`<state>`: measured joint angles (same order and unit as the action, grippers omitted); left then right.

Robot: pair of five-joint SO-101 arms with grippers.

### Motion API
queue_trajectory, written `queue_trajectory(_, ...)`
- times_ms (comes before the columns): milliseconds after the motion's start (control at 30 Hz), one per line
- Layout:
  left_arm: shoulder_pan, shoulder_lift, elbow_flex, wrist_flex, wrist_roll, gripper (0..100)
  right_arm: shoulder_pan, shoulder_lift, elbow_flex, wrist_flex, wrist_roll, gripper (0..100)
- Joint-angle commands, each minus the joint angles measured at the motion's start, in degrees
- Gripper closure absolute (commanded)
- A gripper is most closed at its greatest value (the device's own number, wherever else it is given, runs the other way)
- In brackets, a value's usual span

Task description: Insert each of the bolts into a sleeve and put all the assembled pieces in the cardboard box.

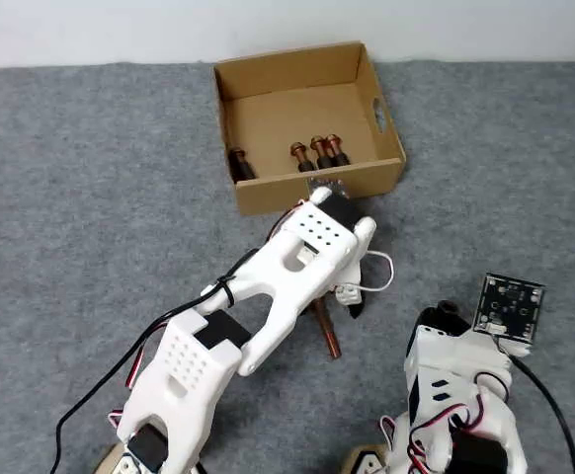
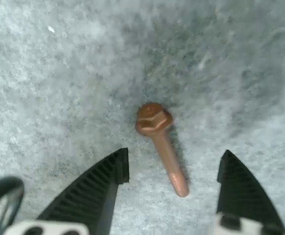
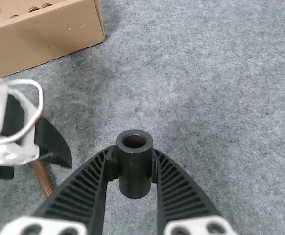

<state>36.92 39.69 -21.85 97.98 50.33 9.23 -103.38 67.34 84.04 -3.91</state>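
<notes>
The left claw point(image 2: 176, 155) hangs released over the grey carpet point(image 1: 90, 197), its two black fingers point(image 2: 106, 178) spread wide with a copper-coloured bolt point(image 2: 160, 143) lying flat on the carpet between them. Neither finger touches the bolt. The bolt's hexagonal head sits just past the fingertips, and the shaft runs back into the gap. From above, this long white arm stretches from the near left corner of the table toward the cardboard box point(image 1: 307, 190). Its wrist is just in front of the box's near wall, and the bolt's threaded end pokes out from beneath it. The right claw point(image 3: 134, 156) is clenched on a black sleeve point(image 3: 134, 165), a short hollow tube pinched on both sides between the ribbed fingers, with its open bore showing at the end. That arm sits at the near right of the table, beside the bolt and the left claw but well apart from the box. Inside the box, four assembled pieces point(image 1: 319, 151) rest against the near wall. Three are bunched together and one stands off in the left corner, each showing a copper head atop a dark sleeve.
</notes>
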Motion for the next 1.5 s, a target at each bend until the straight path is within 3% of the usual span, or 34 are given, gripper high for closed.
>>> queue_trajectory(0, -0.70, 0.44, 2.95, -3.52, 1.32, 71, 0.66, 0.13, -0.44, -1.63, -0.53, 99.0)
queue_trajectory(100, -1.85, 3.16, 3.56, -4.31, 1.41, 75, 0.66, 0.13, -0.44, -1.63, -0.53, 99.0)
queue_trajectory(300, -5.27, 6.07, 0.84, -4.04, 3.08, 100, 0.66, 0.13, -0.35, -1.63, -0.53, 99.0)
queue_trajectory(633, -4.84, -0.88, 0.04, -0.53, 2.90, 100, 0.66, 0.13, -0.35, -1.63, -0.53, 99.0)
queue_trajectory(1000, -3.69, -19.78, 1.10, 1.58, -2.02, 100, 0.13, -0.66, -0.70, -1.45, -0.53, 99.0)
queue_trajectory(1233, -3.60, -31.65, 11.21, 0.62, -2.81, 100, -6.02, -0.66, -1.49, -1.19, -0.62, 99.0)
queue_trajectory(1467, -4.13, -46.07, 23.08, -8.00, -2.81, 100, -10.24, -0.66, -1.49, -1.19, -0.62, 99.0)
